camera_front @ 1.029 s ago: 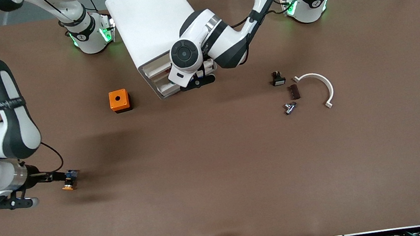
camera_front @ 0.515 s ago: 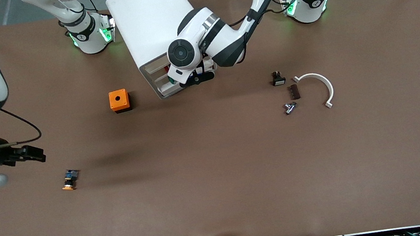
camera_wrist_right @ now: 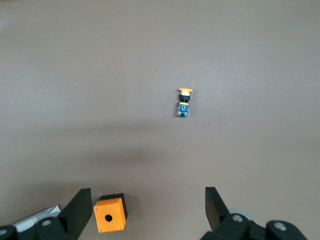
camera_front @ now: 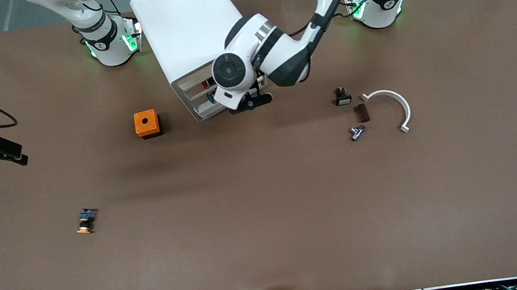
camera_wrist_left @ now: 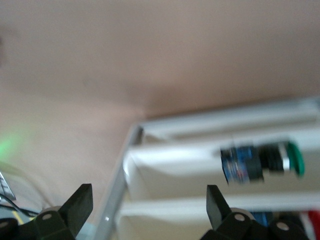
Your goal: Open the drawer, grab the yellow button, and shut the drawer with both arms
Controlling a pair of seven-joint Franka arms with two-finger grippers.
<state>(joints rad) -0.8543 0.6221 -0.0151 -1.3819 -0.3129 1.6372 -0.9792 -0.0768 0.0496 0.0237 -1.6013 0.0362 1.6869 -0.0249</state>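
Note:
The button (camera_front: 86,221), orange cap on a black-and-blue body, lies on its side on the brown table, nearer the front camera than the orange cube (camera_front: 147,123). It also shows in the right wrist view as the button (camera_wrist_right: 184,102), well apart from the fingers. My right gripper (camera_front: 20,152) hangs open and empty over the right arm's end of the table; the right gripper (camera_wrist_right: 146,210) frames only table, button and cube. My left gripper (camera_front: 248,101) is open right at the front of the white cabinet (camera_front: 183,30). The left gripper (camera_wrist_left: 148,210) faces its stacked drawers (camera_wrist_left: 200,175), holding nothing.
A green-capped button (camera_wrist_left: 262,161) lies inside one drawer, and something red (camera_wrist_left: 314,220) inside another. Toward the left arm's end lie a small black part (camera_front: 342,96), a brown piece (camera_front: 362,113), a metal fitting (camera_front: 356,132) and a white curved clip (camera_front: 393,107).
My right gripper has risen off the button and drawn back toward the table's end; the button stays put. The left wrist has shifted slightly at the cabinet front.

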